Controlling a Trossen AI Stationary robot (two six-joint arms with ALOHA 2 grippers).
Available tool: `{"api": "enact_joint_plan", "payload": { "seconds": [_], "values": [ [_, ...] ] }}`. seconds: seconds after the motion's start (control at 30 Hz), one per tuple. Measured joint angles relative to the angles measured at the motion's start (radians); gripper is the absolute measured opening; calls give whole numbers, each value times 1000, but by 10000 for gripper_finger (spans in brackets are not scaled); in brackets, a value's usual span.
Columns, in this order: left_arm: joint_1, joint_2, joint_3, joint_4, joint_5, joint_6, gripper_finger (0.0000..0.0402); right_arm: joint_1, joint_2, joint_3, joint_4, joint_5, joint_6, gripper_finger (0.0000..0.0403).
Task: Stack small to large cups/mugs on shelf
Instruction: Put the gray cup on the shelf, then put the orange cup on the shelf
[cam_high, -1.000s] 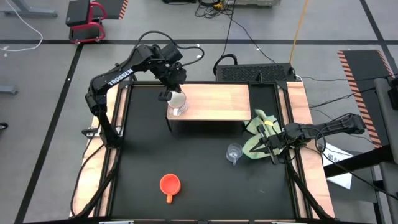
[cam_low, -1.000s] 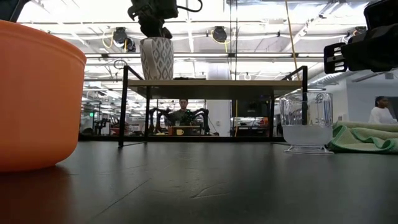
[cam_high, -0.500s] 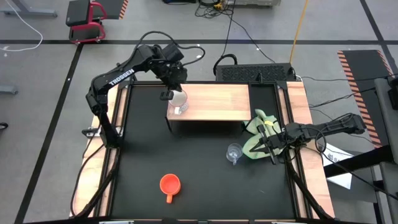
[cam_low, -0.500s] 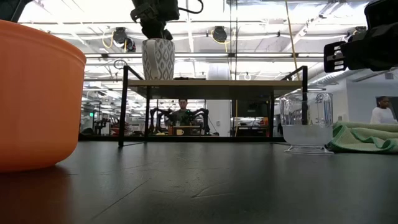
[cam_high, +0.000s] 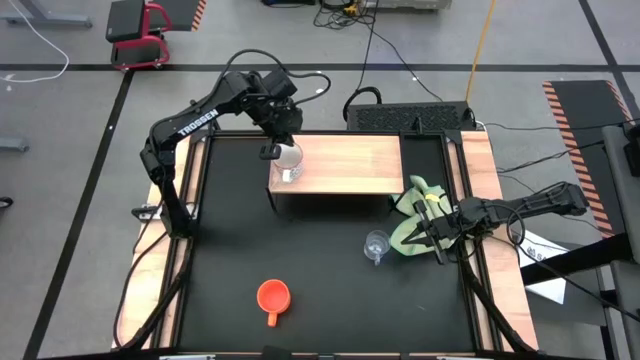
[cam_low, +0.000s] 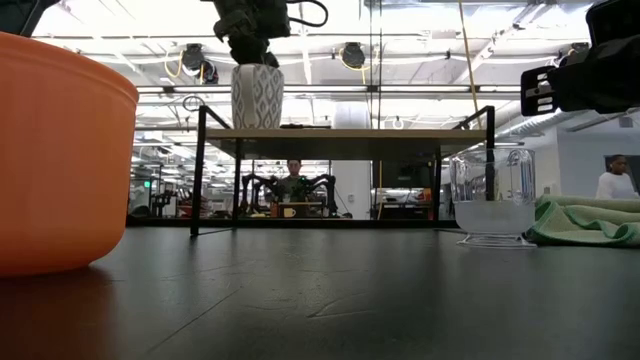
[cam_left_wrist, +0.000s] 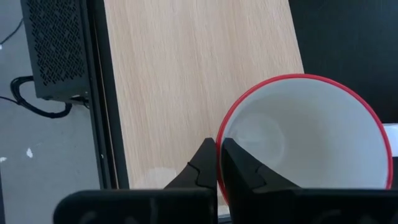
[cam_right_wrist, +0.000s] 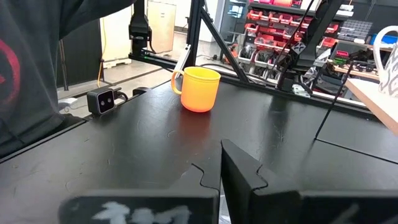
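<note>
A white mug with a red rim (cam_left_wrist: 305, 137) and a grey-patterned outside (cam_low: 257, 97) stands upright at the left end of the light-wood shelf (cam_high: 350, 165). My left gripper (cam_left_wrist: 217, 163) is shut on it from above. An orange mug (cam_high: 273, 296) stands on the black table near the front, large in the low view (cam_low: 60, 150). A clear glass cup (cam_high: 376, 245) stands on the table right of centre, next to a yellow-green cloth (cam_high: 412, 215). My right gripper (cam_high: 430, 233) hovers shut and empty over the cloth's edge. My left gripper pinches the mug's rim (cam_left_wrist: 221, 146), one finger inside the mug and one outside. The fingers come from above, pointing down. The mug is upright, its base level with the shelf top (cam_low: 345, 131); whether it rests there I cannot tell.
The shelf's right part (cam_high: 370, 160) is bare wood. A black perforated box (cam_high: 410, 115) stands behind the shelf. Pale wooden strips run along the table's left and right sides. A person shows in the room beyond the table (cam_low: 293, 180).
My left gripper has carried the white mug a little toward the table's far edge over the shelf's left end. The mug has stayed upright.
</note>
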Motion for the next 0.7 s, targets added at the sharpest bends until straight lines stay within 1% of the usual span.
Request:
{"api": "enact_joint_plan", "payload": {
  "seconds": [0.1, 0.27, 0.4, 0.53, 0.7],
  "values": [
    [0, 0, -1, 0, 0, -5, 16, 0, 0, 0, 0, 0, 0, 0],
    [0, 5, -7, -13, -15, -13, 68, 0, 0, 0, 0, 0, 0, 0],
    [0, 2, -6, -9, -16, -18, 93, 0, 0, 0, 0, 0, 6, 0],
    [0, 3, -6, -5, -10, -17, 106, 0, 0, 0, -1, 0, 5, 0],
    [0, 2, -4, -6, -6, -20, 107, 0, 0, 0, -3, 0, 5, 0]
  ]
}}
